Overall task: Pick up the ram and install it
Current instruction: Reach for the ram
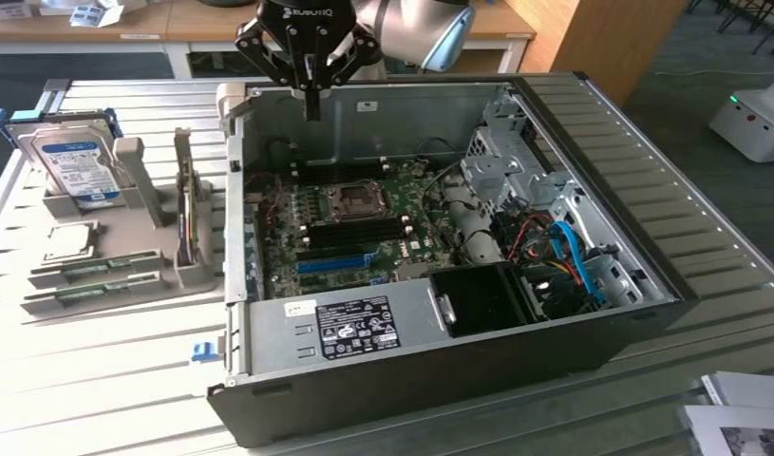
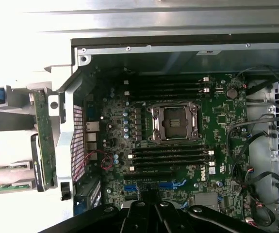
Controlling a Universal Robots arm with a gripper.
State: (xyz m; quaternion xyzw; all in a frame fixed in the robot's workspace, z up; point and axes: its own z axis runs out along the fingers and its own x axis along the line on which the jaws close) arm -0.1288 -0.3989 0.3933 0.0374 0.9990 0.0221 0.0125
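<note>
Hovering over computer case (image 1: 279,344), jaws closed

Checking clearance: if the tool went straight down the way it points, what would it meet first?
Most likely the motherboard in the open computer case, near the blue slot; the tool hangs high, so the exact spot is uncertain.

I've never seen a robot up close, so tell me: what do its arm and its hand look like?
The arm is a smooth, rounded, silvery-grey tube. The gripper on its end is black, built of angular linked bars that narrow toward the tips, with white ROBOTIQ lettering across its body.
</note>
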